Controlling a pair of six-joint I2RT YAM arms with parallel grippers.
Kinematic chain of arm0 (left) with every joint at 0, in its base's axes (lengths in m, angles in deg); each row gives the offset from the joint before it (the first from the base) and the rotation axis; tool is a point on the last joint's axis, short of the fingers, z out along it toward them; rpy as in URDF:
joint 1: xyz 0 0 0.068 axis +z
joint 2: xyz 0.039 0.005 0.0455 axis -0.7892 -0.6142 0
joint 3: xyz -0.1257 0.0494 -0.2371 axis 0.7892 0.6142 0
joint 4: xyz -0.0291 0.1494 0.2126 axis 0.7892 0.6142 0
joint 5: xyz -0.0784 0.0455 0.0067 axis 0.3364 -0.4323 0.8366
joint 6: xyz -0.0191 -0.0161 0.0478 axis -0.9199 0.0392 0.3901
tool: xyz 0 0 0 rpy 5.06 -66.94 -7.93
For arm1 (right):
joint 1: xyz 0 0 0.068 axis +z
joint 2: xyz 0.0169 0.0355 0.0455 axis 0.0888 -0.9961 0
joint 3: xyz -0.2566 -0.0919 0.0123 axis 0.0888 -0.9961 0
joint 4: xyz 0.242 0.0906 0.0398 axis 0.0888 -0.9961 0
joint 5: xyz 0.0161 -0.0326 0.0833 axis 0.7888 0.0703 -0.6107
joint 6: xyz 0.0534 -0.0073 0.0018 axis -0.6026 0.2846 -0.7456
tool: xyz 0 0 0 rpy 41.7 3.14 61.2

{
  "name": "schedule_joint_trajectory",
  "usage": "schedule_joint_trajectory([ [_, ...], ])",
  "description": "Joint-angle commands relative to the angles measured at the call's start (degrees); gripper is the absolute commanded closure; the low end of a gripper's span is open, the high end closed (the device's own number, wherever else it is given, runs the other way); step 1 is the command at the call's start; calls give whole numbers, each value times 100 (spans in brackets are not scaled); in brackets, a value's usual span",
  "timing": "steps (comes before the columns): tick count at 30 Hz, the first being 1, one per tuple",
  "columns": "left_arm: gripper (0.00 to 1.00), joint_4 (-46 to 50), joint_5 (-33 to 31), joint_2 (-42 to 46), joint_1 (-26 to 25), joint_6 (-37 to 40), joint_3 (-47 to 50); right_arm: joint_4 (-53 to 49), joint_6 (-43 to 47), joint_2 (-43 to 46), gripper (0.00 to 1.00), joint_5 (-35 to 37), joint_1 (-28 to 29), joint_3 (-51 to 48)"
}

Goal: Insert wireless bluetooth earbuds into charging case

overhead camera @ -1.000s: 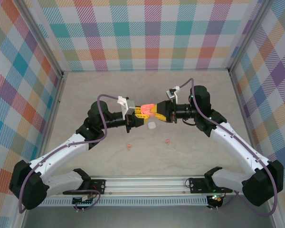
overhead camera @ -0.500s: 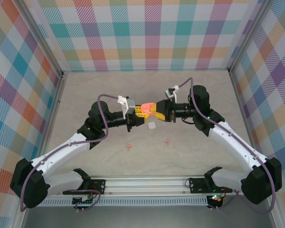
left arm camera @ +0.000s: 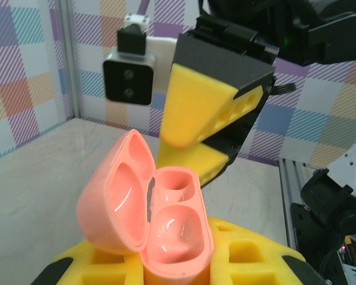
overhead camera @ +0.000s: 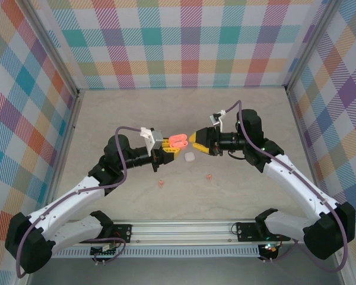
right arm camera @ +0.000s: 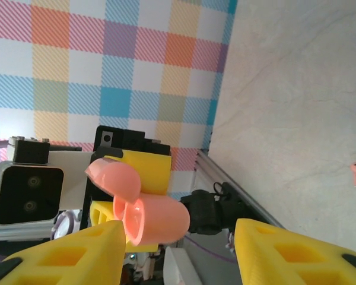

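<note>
At the near table edge: aluminium rail (overhead camera: pixel 184 228), with both arm bases bolted to it, one left and one right.
coral-pink earbuds: two tiny specks lying loose on the beige tabletop (overhead camera: pixel 255 113), just beyond the rail. The left earbud (overhead camera: pixel 161 183) and right earbud (overhead camera: pixel 209 176) lie apart from each other. Neither gripper touches them.
white case: small rounded white plastic case (overhead camera: pixel 190 157) resting on the table. It is a little farther back than the two specks and between them left to right. From above it sits just nearer than the gap between the two grippers. Whether its lid is up or down: cannot tell.
left gripper (overhead camera: pixel 171 147): yellow padded fingers clamped on the base of the glossy coral-pink charging case (left arm camera: pixel 166 237), which is held up off the table at mid-depth.
lid (left arm camera: pixel 115 190): swung open and leaning left in the left wrist view. Two moulded sockets face up, glossy and unfilled.
right gripper (overhead camera: pixel 194 139): yellow fingers spread apart with nothing between them. It sits just right of the charging case, tips pointing at it, with a gap between.
far side: plaid wall panel (overhead camera: pixel 184 47), upright behind the table.
</note>
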Motion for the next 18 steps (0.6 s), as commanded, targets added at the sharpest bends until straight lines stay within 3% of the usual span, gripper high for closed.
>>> schedule_joint_trajectory([
  [1, 91, 476, -417, 363, -25, 129, 183, -550, 519, 149, 50, 477, 7, 248],
  [9, 90, 1610, -1347, 1668, -25, 307, 834, -1675, 1460, -120, 61, 1718, 158, 217],
  [18, 88, 2677, -2306, 3023, -25, 412, 1158, -1906, 1950, -1384, 68, 2796, 1297, 352],
])
